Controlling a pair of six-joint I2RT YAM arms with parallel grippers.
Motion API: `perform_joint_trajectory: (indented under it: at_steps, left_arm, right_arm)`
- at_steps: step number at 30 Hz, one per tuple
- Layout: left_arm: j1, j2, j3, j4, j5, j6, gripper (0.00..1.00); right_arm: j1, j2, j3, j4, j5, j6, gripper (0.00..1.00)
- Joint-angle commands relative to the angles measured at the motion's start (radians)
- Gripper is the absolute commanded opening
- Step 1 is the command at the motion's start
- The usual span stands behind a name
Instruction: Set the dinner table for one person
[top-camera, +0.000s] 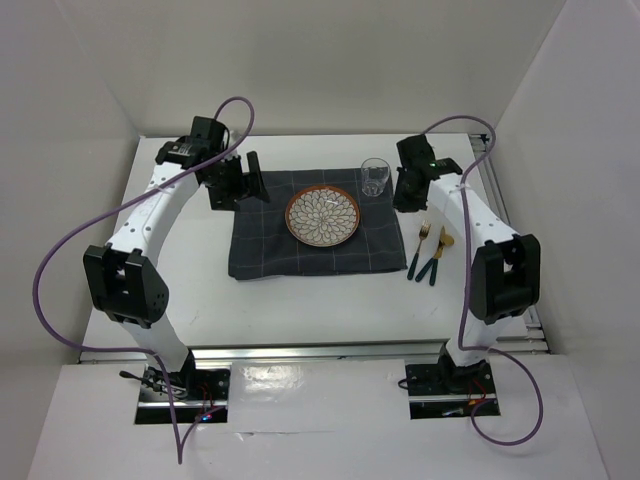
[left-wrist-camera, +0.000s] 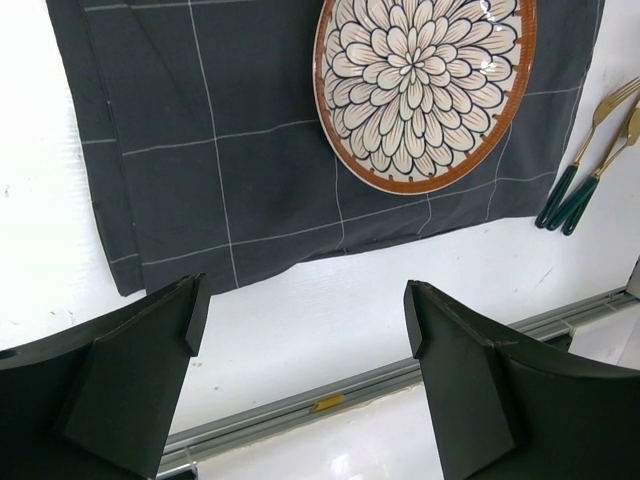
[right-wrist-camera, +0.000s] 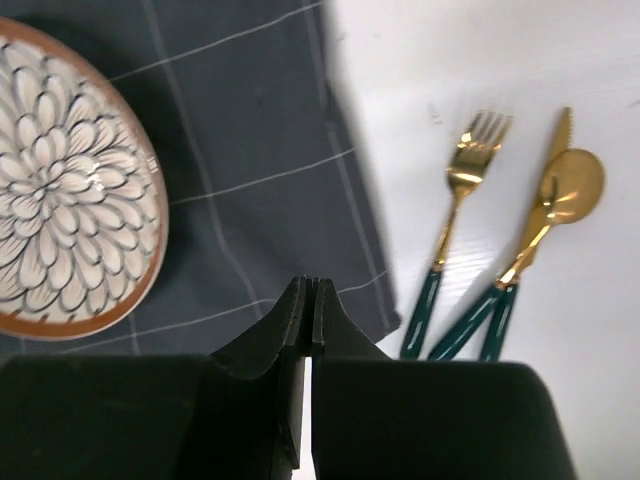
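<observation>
the dinner table (top-camera: 300, 305), a broad white top, fills the middle of the overhead view, boxed in by white walls (top-camera: 330, 60) on the left, far and right sides. a metal rail (top-camera: 320, 350) runs along its near edge and another along the right side.

on its far middle lies a dark grey checked cloth (top-camera: 262, 250), its left edge folded under a little. a round plate (top-camera: 324, 216) with a petal pattern and a brown rim sits on the cloth, at about the cloth's centre. a clear glass (top-camera: 375, 177) stands upright near the cloth's far right corner. just off the cloth's right edge, on the bare white top, lie a fork (right-wrist-camera: 470, 160), a knife (right-wrist-camera: 562, 130) and a spoon (right-wrist-camera: 570, 180), gold with dark green handles. the fork is apart on the left and the spoon rests across the knife.

a strip of white tabletop shows between the cloth's near edge and the rail, and another to the cloth's left.

the left gripper (left-wrist-camera: 300, 315) hangs over the cloth's far left part with its jaws spread wide, holding nothing. the right gripper (right-wrist-camera: 310, 290) is over the cloth's right edge, just right of the glass, its jaws pressed together with nothing between them.

purple cables (top-camera: 60, 270) loop out from both arms.
</observation>
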Motion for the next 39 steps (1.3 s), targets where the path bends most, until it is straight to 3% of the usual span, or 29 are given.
perform_joint_trajectory:
  at_steps: [1, 3, 7, 10, 23, 27, 28, 32, 36, 39]
  left_arm:
    - [-0.005, -0.025, 0.042, -0.010, -0.003, 0.018, 0.97]
    - [-0.005, -0.034, 0.042, -0.010, -0.003, 0.018, 0.97]
    - [-0.005, -0.034, 0.031, -0.019, -0.012, 0.018, 0.97]
    - [-0.005, -0.022, 0.031, -0.019, -0.003, 0.018, 0.97]
    - [-0.005, -0.003, 0.041, -0.019, -0.005, 0.018, 0.97]
    - [-0.005, 0.006, 0.041, -0.019, -0.005, 0.018, 0.97]
    - [-0.005, 0.006, 0.041, -0.019, -0.005, 0.018, 0.97]
    - [-0.005, 0.006, 0.071, -0.028, -0.005, 0.018, 0.97]
    - [-0.005, 0.006, 0.100, -0.048, -0.005, 0.018, 0.97]
    - [-0.005, -0.020, 0.114, -0.048, -0.052, -0.002, 0.97]
  right_arm:
    - [0.026, 0.023, 0.037, -0.086, 0.012, 0.014, 0.01]
    - [-0.014, 0.023, 0.005, -0.095, 0.014, 0.043, 0.04]
    - [-0.121, -0.027, -0.207, 0.000, -0.114, 0.006, 0.22]
    - [-0.130, -0.001, -0.250, 0.020, -0.141, -0.004, 0.40]
    - [-0.130, 0.126, -0.344, 0.109, -0.152, -0.005, 0.41]
    - [-0.130, 0.137, -0.362, 0.132, -0.152, 0.005, 0.30]
    - [-0.130, 0.137, -0.362, 0.141, -0.152, 0.014, 0.19]
    - [-0.103, 0.042, -0.330, 0.088, -0.062, 0.026, 0.00]
    - [-0.028, -0.039, -0.188, -0.012, 0.007, 0.026, 0.00]
    - [0.087, -0.034, 0.014, -0.055, -0.014, 0.026, 0.00]
